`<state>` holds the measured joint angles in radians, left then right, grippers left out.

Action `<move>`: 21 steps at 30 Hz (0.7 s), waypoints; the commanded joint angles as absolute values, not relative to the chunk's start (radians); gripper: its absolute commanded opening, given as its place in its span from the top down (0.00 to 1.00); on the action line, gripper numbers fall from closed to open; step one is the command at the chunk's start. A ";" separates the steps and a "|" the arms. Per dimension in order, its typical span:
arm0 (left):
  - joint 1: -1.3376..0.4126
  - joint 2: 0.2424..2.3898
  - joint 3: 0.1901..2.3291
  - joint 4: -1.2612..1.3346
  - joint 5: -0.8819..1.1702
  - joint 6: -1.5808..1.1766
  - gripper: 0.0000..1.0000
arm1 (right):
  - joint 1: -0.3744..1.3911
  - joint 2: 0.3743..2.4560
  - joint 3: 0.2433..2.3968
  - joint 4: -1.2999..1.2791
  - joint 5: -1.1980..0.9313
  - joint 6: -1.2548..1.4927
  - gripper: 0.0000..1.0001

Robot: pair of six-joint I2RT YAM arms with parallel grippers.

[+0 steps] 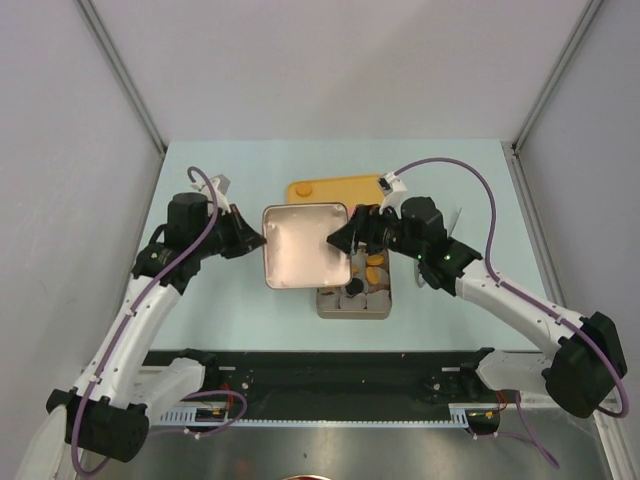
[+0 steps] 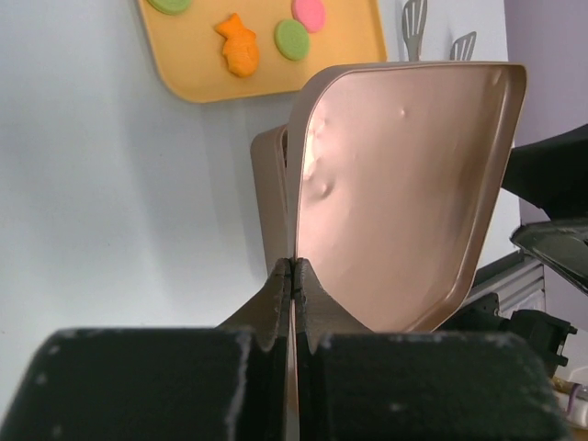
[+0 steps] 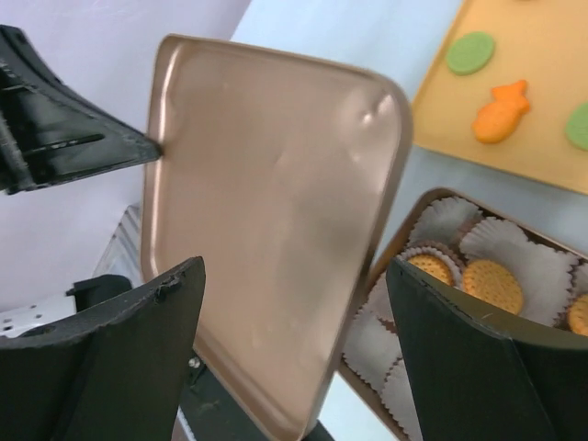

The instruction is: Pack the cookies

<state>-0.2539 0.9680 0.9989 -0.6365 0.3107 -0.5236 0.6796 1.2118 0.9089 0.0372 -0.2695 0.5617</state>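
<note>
My left gripper (image 1: 257, 238) is shut on the left edge of a rose-gold tin lid (image 1: 305, 246) and holds it tilted above the table; the wrist view shows the pinch (image 2: 292, 271) on the lid (image 2: 404, 175). My right gripper (image 1: 336, 240) is open at the lid's right edge, its fingers (image 3: 296, 268) standing either side of the lid (image 3: 276, 202) without touching. The open tin (image 1: 380, 310) lies partly under the lid and holds round orange cookies (image 3: 491, 285) in white paper cups. Green (image 3: 470, 52), pink (image 2: 310, 12) and orange shaped cookies (image 3: 501, 110) lie on the orange tray (image 1: 335, 188).
The orange tray sits behind the tin at mid-table. The black rail (image 1: 330, 375) and arm bases run along the near edge. Grey walls stand at both sides. Two metal utensils (image 2: 415, 23) lie beyond the lid in the left wrist view.
</note>
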 commanded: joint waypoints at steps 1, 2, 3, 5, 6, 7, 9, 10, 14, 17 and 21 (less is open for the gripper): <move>-0.267 0.939 1.049 -0.583 0.360 -0.548 1.00 | 0.687 1.187 0.945 0.009 -0.177 0.508 0.15; -0.268 0.936 1.046 -0.580 0.365 -0.548 0.99 | 0.687 1.184 0.945 0.006 -0.169 0.490 0.15; -0.270 0.933 1.046 -0.577 0.367 -0.549 1.00 | 0.687 1.192 0.945 0.006 -0.181 0.486 0.15; -0.275 0.930 1.043 -0.571 0.373 -0.549 1.00 | 0.683 1.210 0.945 0.012 -0.210 0.486 0.15; -0.275 0.924 1.042 -0.566 0.379 -0.551 1.00 | 0.681 1.219 0.945 0.018 -0.242 0.489 0.15; -0.276 0.920 1.042 -0.565 0.380 -0.551 1.00 | 0.681 1.242 0.945 0.035 -0.262 0.494 0.16; -0.278 0.914 1.040 -0.558 0.383 -0.551 1.00 | 0.687 1.261 0.945 0.058 -0.314 0.508 0.18; -0.281 0.916 1.039 -0.558 0.383 -0.549 0.99 | 0.690 1.270 0.943 0.086 -0.327 0.509 0.19; -0.284 0.916 1.011 -0.528 0.411 -0.554 1.00 | 0.690 1.298 0.942 0.181 -0.431 0.540 0.26; -0.287 0.920 0.980 -0.485 0.439 -0.561 0.99 | 0.695 1.302 0.942 0.236 -0.485 0.563 0.34; -0.285 0.928 0.966 -0.469 0.434 -0.563 0.97 | 0.692 1.273 0.942 0.232 -0.485 0.561 0.47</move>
<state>-0.2794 0.9348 0.9741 -0.5518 0.3794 -0.5327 0.6895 1.3052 0.9104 0.1524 -0.4286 0.5503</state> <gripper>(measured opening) 0.016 0.577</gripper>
